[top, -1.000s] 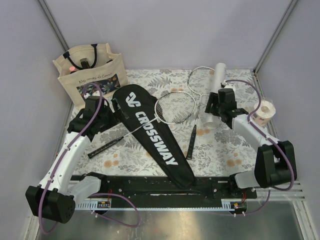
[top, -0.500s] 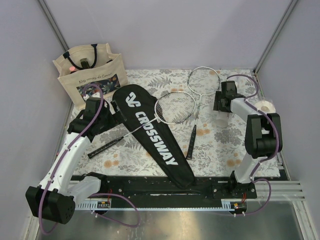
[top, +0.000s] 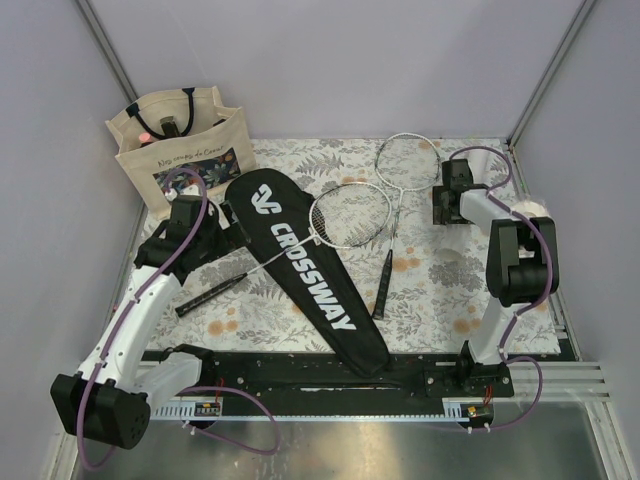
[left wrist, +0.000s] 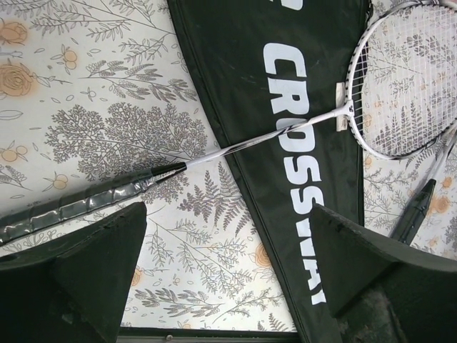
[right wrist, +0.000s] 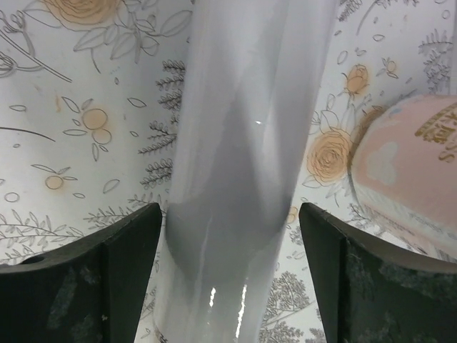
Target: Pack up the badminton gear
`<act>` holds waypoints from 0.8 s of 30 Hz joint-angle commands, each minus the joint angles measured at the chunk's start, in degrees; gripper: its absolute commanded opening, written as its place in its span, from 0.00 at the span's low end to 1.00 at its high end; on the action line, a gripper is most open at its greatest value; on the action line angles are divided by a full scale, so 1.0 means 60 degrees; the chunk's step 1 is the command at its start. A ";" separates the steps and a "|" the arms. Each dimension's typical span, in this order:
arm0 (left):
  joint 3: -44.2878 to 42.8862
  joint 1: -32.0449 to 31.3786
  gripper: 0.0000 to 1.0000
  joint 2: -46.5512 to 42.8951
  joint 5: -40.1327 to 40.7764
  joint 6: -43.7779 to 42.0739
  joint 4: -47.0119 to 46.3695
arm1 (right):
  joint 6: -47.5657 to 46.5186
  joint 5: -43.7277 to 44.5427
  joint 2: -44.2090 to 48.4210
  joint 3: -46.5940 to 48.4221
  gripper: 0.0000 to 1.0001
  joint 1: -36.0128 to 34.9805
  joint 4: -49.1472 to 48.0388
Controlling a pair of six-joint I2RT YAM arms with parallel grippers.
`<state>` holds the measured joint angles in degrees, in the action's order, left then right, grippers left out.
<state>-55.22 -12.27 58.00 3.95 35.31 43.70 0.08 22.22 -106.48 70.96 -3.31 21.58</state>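
I had the right gripper [right wrist: 230, 214] down over the white tube [right wrist: 235, 143], which lay on the floral cloth [right wrist: 71, 150] at the far right of the table, just beside the pale tape roll [right wrist: 400, 164]. Its fingers [right wrist: 121, 271] stood apart on either side of the tube, straddling it without pinching, with a sliver of cloth showing on the roll's side. The left gripper [left wrist: 227, 214] hung wide open and empty above the edge of the black CROSSWAY cover [left wrist: 285, 107]. There the first racket [left wrist: 400, 86] had its shaft across the cover and its film-wrapped handle [left wrist: 71, 207] on the cloth. The second racket [top: 408, 162] lay between cover and tube. I judged the tube light, hollow and stiff, but glossy and round, so likely to roll or slip from a loose hold. I would take it across its width near mid-length with a gentle squeeze. The rackets looked best taken by their handles, sparing strings and thin shafts. The cover looked limp and would need its mouth held open.
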 commanded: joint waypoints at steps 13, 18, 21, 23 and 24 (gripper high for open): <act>0.0195 0.0009 0.99 -0.0380 0.0429 -0.1724 -0.0224 | 0.2634 -0.2807 0.4209 -0.0370 0.84 -0.0779 0.1267; 0.0297 0.0009 0.99 -0.0554 -0.0173 -0.1725 -0.0208 | 0.3911 -0.4287 0.4694 -0.1614 0.78 -0.1746 0.0156; 0.0618 0.0009 0.99 -0.0934 -0.0612 -0.1899 -0.0544 | 0.4614 -0.4901 0.4665 -0.2478 0.74 -0.2376 -0.0869; 0.0824 0.0009 0.98 -0.1140 -0.0935 -0.2090 -0.0749 | 0.5155 -0.5487 0.4607 -0.3078 0.72 -0.2800 -0.1586; 0.0883 0.0009 0.97 -0.1141 -0.0849 -0.2265 -0.0765 | 0.5419 -0.5751 0.4592 -0.3371 0.71 -0.2991 -0.2156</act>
<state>-51.59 -12.27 53.45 2.46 25.19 42.63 23.83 -3.11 -78.54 55.83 -17.34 19.79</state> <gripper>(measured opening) 0.982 0.728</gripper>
